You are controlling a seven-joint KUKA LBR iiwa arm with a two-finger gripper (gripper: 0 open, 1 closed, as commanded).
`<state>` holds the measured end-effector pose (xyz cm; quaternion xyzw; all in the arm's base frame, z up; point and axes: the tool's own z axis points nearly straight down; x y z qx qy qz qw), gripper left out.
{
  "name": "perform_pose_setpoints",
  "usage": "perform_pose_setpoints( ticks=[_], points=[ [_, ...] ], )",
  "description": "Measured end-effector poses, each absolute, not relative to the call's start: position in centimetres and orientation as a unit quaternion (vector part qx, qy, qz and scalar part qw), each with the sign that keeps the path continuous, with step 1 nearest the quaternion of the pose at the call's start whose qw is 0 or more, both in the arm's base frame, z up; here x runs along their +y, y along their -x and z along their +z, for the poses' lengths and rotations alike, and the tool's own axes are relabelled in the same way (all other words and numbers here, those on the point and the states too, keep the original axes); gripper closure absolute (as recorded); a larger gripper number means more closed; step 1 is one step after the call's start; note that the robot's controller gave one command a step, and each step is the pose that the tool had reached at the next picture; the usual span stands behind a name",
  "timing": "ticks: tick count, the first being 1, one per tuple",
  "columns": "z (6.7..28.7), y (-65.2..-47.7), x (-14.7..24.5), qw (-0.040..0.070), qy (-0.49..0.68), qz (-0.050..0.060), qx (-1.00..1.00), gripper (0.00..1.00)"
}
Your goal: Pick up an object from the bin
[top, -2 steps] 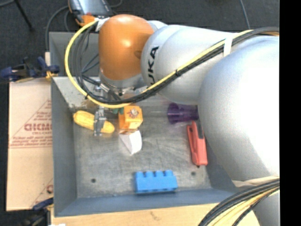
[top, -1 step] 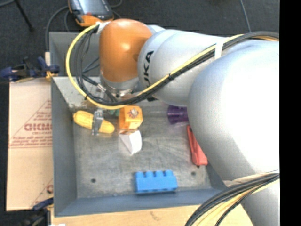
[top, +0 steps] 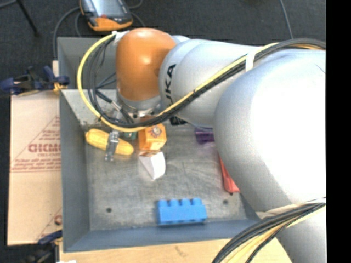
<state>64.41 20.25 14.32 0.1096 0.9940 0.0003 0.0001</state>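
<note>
Arm: the big silver arm point(top: 247, 108) comes in from the right and covers much of the bin's right side; its wrist wears a rounded orange cover point(top: 141, 59), and a yellow cable point(top: 82, 75) loops out to the left of it.
Gripper: the gripper point(top: 113, 146) hangs below the orange cover, low in the bin's upper-left part, with a metal part of it lying across the yellow toy.
Gripper state: from where I stand I cannot tell whether it is wide, narrow or holding anything.
Thing under the gripper: a yellow banana-shaped toy point(top: 98, 139) lies on the floor near the left wall, pointing left to right.
Beside it: an orange block point(top: 152, 138) sits just to the right of the yellow toy, and a white piece point(top: 153, 166) lies just below that block.
Front of bin: a blue studded brick point(top: 182, 211) lies flat near the front wall, well apart from the gripper.
Right side: a thin red piece point(top: 227, 178) and a small purple piece point(top: 204, 136) show at the edge of the arm.
Bin: grey metal point(top: 72, 196), its floor mostly bare between these things.
</note>
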Motion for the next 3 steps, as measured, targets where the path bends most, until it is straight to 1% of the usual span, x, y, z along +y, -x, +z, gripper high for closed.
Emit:
perform_pose_setpoints(
  ticks=[1, 2, 3],
  points=[
    [14.2, -64.2, 20.1, 0.000, -0.126, 0.000, 0.992, 0.00],
    [7.4, -63.4, 20.9, 0.002, -0.212, 0.002, 0.977, 0.00],
    [7.4, -63.6, 19.3, 0.004, -0.142, 0.002, 0.990, 1.00]
  ],
)
